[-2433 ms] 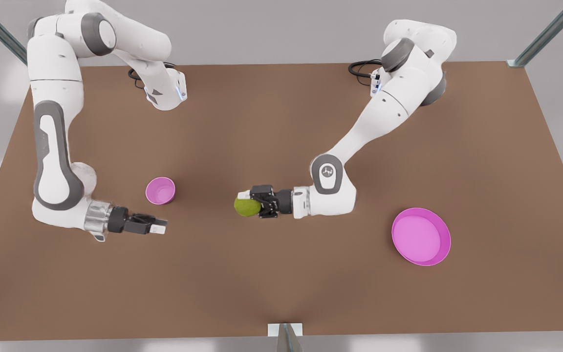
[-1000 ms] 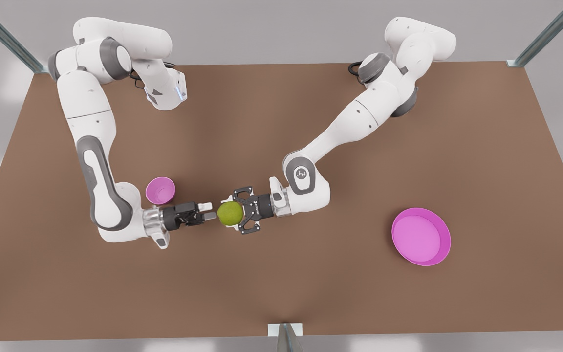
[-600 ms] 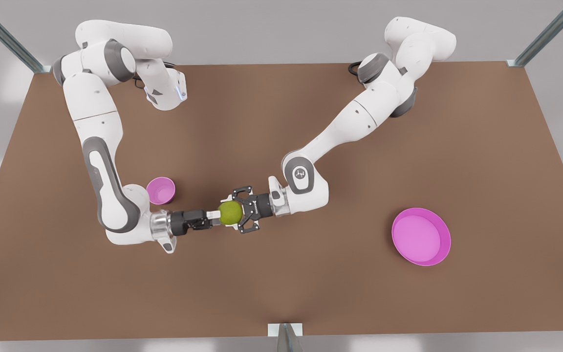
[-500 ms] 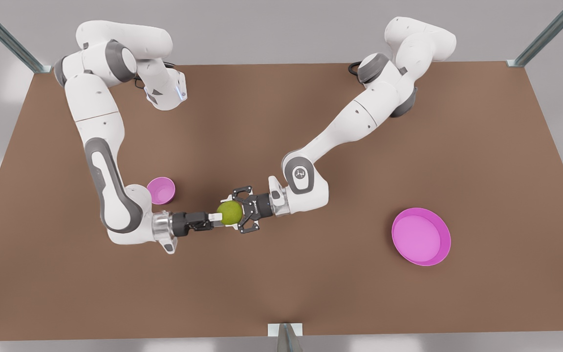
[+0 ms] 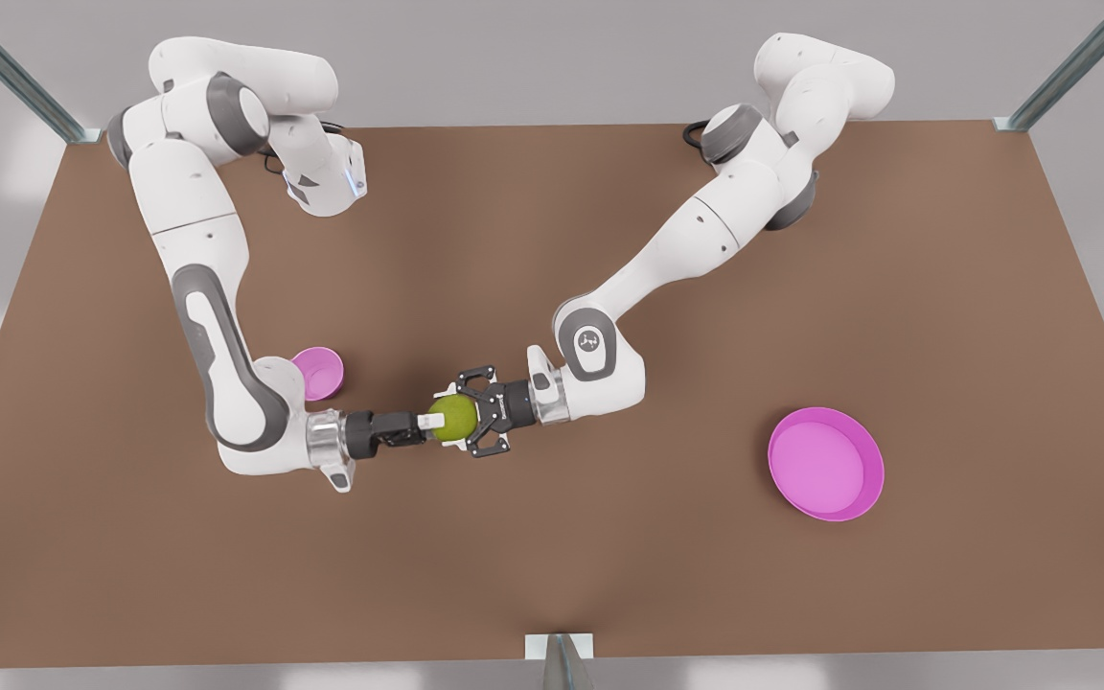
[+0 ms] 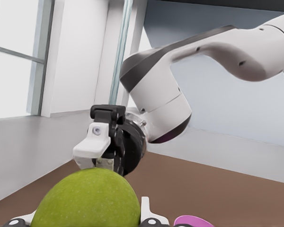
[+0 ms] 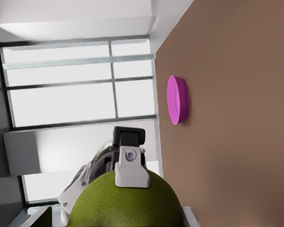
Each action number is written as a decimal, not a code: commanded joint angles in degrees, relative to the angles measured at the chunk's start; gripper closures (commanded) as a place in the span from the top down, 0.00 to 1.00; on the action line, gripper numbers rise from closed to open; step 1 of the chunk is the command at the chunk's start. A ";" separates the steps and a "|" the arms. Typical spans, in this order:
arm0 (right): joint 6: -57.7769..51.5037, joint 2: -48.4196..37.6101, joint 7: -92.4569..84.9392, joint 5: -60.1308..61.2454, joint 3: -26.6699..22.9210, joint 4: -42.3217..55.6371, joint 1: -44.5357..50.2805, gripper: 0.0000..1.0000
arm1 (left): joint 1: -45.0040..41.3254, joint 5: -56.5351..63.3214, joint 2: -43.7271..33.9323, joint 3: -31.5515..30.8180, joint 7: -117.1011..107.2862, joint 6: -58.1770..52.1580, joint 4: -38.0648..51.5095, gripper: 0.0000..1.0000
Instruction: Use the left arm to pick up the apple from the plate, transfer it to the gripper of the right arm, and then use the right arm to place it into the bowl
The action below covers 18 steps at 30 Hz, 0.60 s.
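The right claw (image 5: 429, 423) has slid in around the apple (image 5: 453, 419), pads not visibly clamped, while the left claw (image 5: 461, 418) stays clamped on it, so handover nears.

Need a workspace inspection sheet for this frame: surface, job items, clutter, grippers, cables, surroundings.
Surface: brown table, flat, no spills seen.
Job's things: apple held above the table between the two grippers; plate on the front view's right, nothing on it; bowl on the front view's left, partly behind the right arm, nothing seen inside.
Clutter: nothing seen.
Grippers: left gripper shut on the apple; right gripper up against the apple's other side, grip not confirmable.
Cables: black loops at the arm bases, off the work area.
Surroundings: metal frame posts at the table corners, windows beyond.
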 commanded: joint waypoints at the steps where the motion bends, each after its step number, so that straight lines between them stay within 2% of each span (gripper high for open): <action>1: -0.69 -0.09 2.39 -0.01 0.11 -0.02 0.01 1.00 | 0.00 0.18 -0.11 -0.02 0.60 -0.39 0.02 0.77; 18: 0.63 0.61 1.52 0.25 0.11 -0.19 1.86 1.00 | 0.00 0.27 -0.11 0.07 0.96 -0.39 0.02 0.77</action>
